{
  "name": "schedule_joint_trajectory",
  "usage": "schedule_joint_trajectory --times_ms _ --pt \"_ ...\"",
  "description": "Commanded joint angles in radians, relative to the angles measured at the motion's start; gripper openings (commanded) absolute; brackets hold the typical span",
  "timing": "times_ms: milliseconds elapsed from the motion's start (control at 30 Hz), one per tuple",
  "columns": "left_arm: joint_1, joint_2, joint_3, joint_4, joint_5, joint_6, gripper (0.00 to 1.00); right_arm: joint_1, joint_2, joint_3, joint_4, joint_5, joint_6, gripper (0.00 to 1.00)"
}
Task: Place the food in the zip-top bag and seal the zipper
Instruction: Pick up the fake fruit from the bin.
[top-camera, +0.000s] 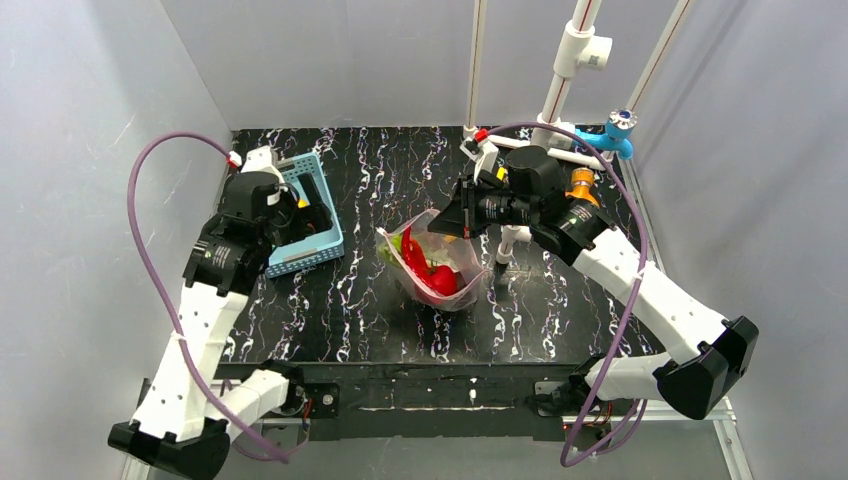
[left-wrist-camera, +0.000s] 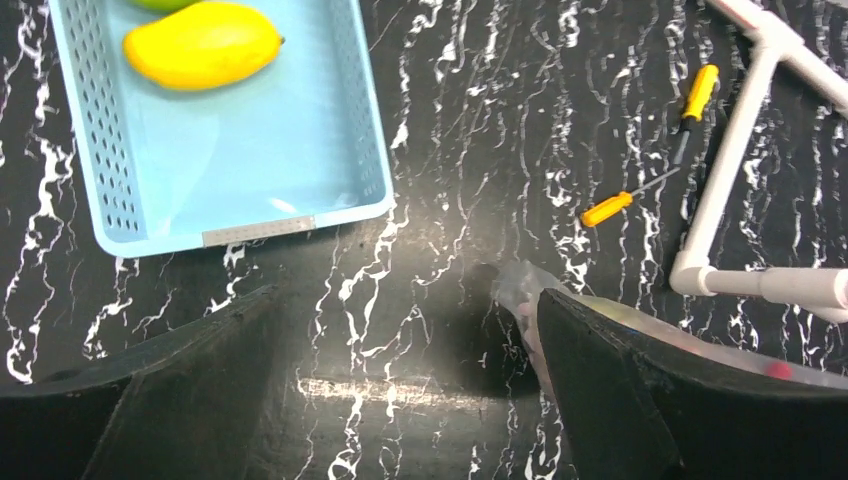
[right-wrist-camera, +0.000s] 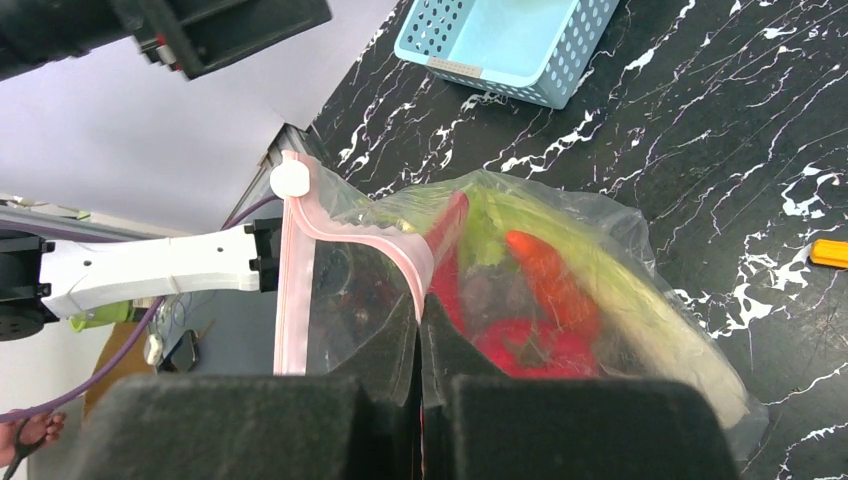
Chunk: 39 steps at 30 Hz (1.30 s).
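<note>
we are mid-loading: our right claw (right-wrist-camera: 422, 310) pinches the crinkly clear zip-top bag (right-wrist-camera: 600, 240) by its pink zipper (right-wrist-camera: 340, 235), right of the slotted blue basket (left-wrist-camera: 240, 150), with the red pepper (right-wrist-camera: 520, 345) and leek (right-wrist-camera: 620, 290) inside. our left claw (left-wrist-camera: 410, 300) hangs spread and empty beside the basket; next it likely needs to grasp the smooth oval yellow fruit (left-wrist-camera: 203, 44) lying in the basket.

1 overhead view, 2 close wrist views, basket (top-camera: 305, 262) in all 3
</note>
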Motion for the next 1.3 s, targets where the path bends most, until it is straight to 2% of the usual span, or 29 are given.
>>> schedule_joint_trajectory --times_ms 0,167,333,467,533,633,733,833,933,1000,1167,1267 --pt "0.123 0.044 -0.062 0.052 0.134 0.020 0.96 0.002 -0.043 0.019 0.014 0.023 -0.030 0.01" --pt "0.211 0.100 -0.140 0.126 0.194 0.015 0.97 0.001 -0.048 0.010 0.022 0.018 -0.033 0.01" --pt "0.357 0.218 -0.172 0.227 0.309 -0.020 0.98 0.001 -0.047 0.007 0.029 0.003 -0.029 0.01" --pt "0.435 0.394 -0.091 0.245 0.273 -0.048 0.98 0.001 -0.050 0.013 0.030 0.000 -0.027 0.01" --pt "0.464 0.488 -0.042 0.244 0.291 -0.110 0.98 0.001 -0.052 0.015 0.029 0.002 -0.026 0.01" --pt "0.488 0.571 -0.058 0.367 0.302 -0.218 0.98 0.001 -0.051 0.020 0.027 0.004 -0.026 0.01" --pt "0.492 0.629 -0.068 0.458 0.223 -0.266 0.98 0.001 -0.047 0.034 0.012 0.009 -0.026 0.01" --pt "0.502 0.670 -0.055 0.479 0.154 -0.304 0.98 0.001 -0.045 0.044 -0.003 0.014 -0.027 0.01" --pt "0.511 0.703 -0.043 0.439 0.089 -0.415 0.98 0.001 -0.040 0.046 -0.008 0.017 -0.029 0.01" --pt "0.522 0.717 -0.070 0.456 0.089 -0.488 0.98 0.001 -0.030 0.055 -0.013 0.018 -0.031 0.01" --pt "0.545 0.735 -0.202 0.636 0.128 -0.641 0.98 0.001 0.014 0.091 -0.018 0.002 -0.020 0.01" --pt "0.561 0.787 -0.179 0.605 0.125 -0.692 0.98 0.001 0.033 0.098 -0.002 -0.016 -0.007 0.01"
